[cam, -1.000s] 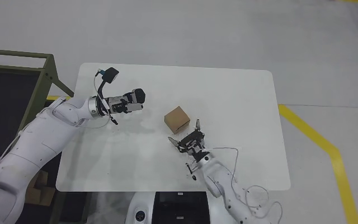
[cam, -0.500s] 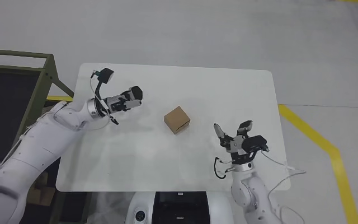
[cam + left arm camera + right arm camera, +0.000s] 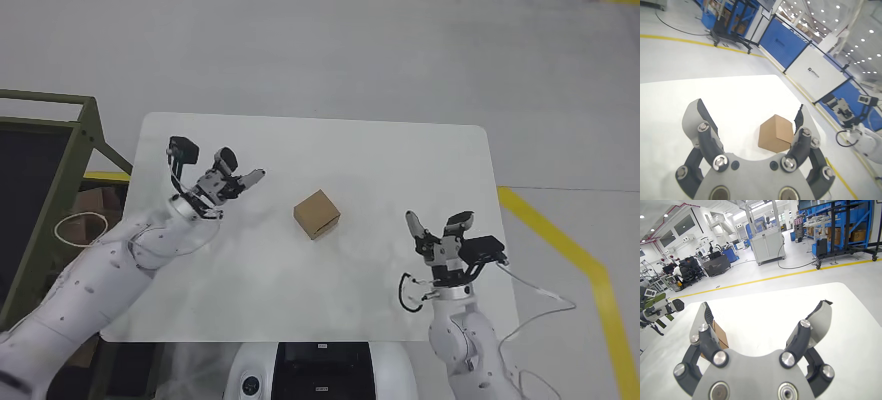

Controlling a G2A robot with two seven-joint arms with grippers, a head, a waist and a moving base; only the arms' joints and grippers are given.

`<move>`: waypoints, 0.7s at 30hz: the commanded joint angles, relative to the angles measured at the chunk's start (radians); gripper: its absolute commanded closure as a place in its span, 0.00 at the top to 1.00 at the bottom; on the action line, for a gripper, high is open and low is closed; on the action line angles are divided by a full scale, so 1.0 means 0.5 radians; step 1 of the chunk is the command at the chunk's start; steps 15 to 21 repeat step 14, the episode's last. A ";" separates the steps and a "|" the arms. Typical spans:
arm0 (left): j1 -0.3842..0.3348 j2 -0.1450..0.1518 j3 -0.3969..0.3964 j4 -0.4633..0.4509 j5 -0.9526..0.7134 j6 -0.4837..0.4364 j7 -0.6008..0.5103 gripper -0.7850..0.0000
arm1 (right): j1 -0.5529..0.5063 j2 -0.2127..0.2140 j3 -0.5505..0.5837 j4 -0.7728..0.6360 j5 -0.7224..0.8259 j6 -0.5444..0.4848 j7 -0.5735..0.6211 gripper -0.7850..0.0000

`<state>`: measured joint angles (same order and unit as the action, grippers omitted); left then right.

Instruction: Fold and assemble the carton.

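carton looks basically assembled, both grippers off it

the carton (image 3: 316,213) sits as a closed brown cube on the table (image 3: 400,150), resting flat on one face. every side i can see, from above and from both wrist cams, is flat and shut, with no flaps sticking up or out. so my read is the folding is pretty much done. the underside and the faces turned away are hidden, so i can't say if everything is tucked properly there.

going out from the carton: the left gripper (image 3: 244,165) is off to the carton's left, well apart from it, fingers spread wide with nothing between them. in its wrist cam the carton sits out past the fingers, not touching them. the right gripper (image 3: 438,220) is on the carton's other side, a bit nearer the robot than the carton is. it's also well apart, fingers spread and empty.

what's left, as a guess: maybe nothing, or at most a last press or tuck on a side i can't see. for that, either arm would first need to close the gap to the carton.
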<state>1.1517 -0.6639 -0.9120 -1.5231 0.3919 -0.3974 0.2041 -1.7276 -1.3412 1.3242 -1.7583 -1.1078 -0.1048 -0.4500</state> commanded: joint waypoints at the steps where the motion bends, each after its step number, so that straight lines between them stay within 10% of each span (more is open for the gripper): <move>1: 0.070 -0.002 -0.021 -0.058 0.118 0.126 0.114 1.00 | 0.009 0.001 0.002 -0.001 0.000 -0.009 0.032 1.00; 21: 0.177 -0.030 -0.081 -0.123 0.271 0.319 0.331 1.00 | 0.027 0.009 0.037 -0.054 0.057 -0.070 0.194 1.00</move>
